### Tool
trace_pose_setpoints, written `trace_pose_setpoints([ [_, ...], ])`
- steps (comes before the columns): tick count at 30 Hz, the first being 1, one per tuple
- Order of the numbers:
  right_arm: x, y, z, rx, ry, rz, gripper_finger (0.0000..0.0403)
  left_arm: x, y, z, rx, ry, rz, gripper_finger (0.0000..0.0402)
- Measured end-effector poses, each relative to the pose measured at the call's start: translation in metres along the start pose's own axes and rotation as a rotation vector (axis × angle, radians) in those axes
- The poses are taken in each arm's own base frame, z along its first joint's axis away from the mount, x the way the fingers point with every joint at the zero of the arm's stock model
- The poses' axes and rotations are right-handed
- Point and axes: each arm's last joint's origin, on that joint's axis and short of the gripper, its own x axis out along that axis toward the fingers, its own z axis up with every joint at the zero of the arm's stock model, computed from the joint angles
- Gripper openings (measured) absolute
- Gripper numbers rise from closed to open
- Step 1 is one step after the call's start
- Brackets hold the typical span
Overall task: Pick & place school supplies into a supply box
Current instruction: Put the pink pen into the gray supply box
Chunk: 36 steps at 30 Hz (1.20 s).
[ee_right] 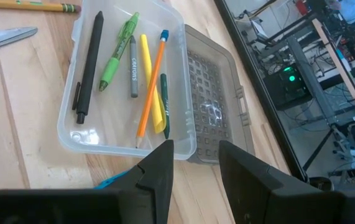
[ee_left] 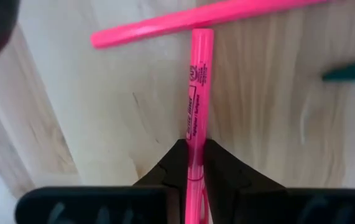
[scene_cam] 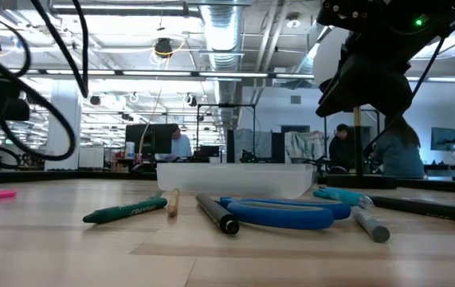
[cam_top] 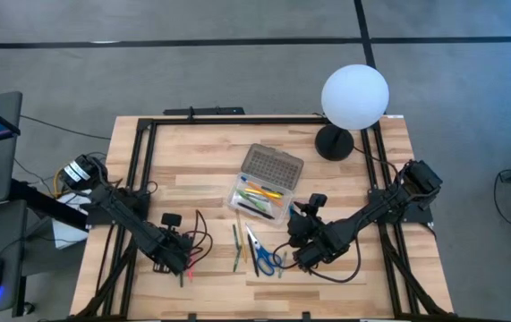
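My left gripper (cam_top: 182, 259) (ee_left: 196, 149) is low over the table's near left part, shut on a pink highlighter (ee_left: 197, 81). A second pink pen (ee_left: 189, 22) lies across the highlighter's far end. My right gripper (cam_top: 304, 252) (ee_right: 196, 165) hangs open above the table, just on the near side of the supply box (cam_top: 257, 195) (ee_right: 124, 140). It touches nothing. The clear box stands open with its grey dotted lid (ee_right: 213, 99) folded back. It holds a black pen, a green pen, a grey crayon, a yellow one and an orange pencil. Blue scissors (cam_top: 264, 258) (scene_cam: 287, 213) lie flat on the table. My left gripper pinches the pink highlighter between its two fingers at the labelled part of the barrel (ee_left: 196, 134). The fingers (ee_left: 171, 165) lie along the barrel, which sticks out forward past the fingertips toward the other pink pen. Whether the highlighter is lifted off the wood I cannot tell.
Between the grippers lie a green crayon (scene_cam: 123, 211), a pencil (scene_cam: 173, 199), a black pen (scene_cam: 215, 214) and a grey crayon (scene_cam: 368, 225). A white globe lamp (cam_top: 354, 97) stands at the far right corner. Black cables (cam_top: 200, 234) loop beside the left gripper.
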Motion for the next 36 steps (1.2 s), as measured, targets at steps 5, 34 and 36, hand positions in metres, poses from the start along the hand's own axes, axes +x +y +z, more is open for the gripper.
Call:
trace_pose_setpoints([
  [5,0.0,0.0,0.0,-0.001,0.0,0.0,0.012,-0.003,0.002,0.007,-0.019,-0.029,0.006,0.0025],
  [34,0.0,0.0,0.0,-0.002,0.002,-0.002,0.012,-0.049,0.038,0.059,0.019,-0.307,0.417,0.0021],
  [36,0.0,0.0,0.0,-0.002,0.003,-0.002,0.012,-0.049,0.048,0.068,0.042,-0.33,0.464,0.0021],
])
